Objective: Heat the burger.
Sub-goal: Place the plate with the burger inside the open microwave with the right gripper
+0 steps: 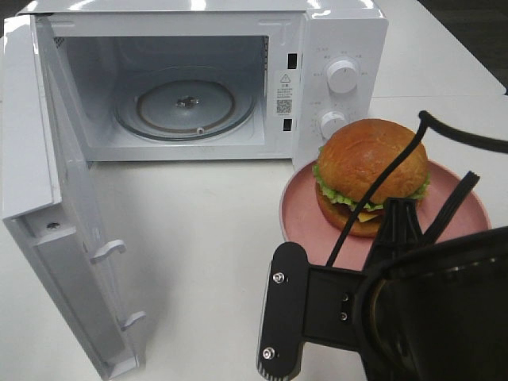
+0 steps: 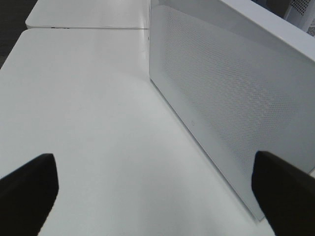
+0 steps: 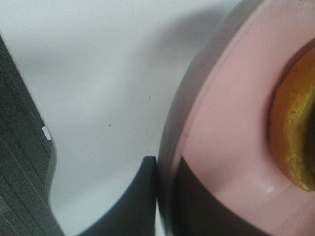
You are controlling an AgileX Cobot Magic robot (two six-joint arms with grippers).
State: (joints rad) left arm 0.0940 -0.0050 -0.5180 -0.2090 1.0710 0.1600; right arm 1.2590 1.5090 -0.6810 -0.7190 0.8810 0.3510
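The microwave [image 1: 333, 48] shows no brand name that can be read. On the strip between its cavity and the control panel there is a sticker [image 1: 284, 91] with a warning triangle above a square code. The lines of print on the sticker are too small to read. Faint grey marks ring the two white knobs [image 1: 342, 76], and they are also too small to make out. The microwave stands toward the far edge of the white worktop [image 1: 206, 238]. Its door [image 1: 71, 238] is swung wide open toward the near left corner, and the glass turntable [image 1: 186, 107] is bare.

The burger [image 1: 371, 171] sits upright on a round pink plate [image 1: 302, 210], just in front of the control panel and toward the right edge of the worktop. Its glossy bun dome faces up. Being round, it has no clear long axis. Lettuce frills out on both sides, and a corner of yellow cheese hangs toward the near edge. A black cable [image 1: 373, 198] crosses in front of the burger.

The right fingers [image 3: 135, 201] are closed on the rim of the plate, one under its outer edge and one on its upper face. The plate is lifted off the worktop.

The left fingers [image 2: 27, 189] are spread wide with nothing between them, above the worktop beside the dotted outer face of the door.
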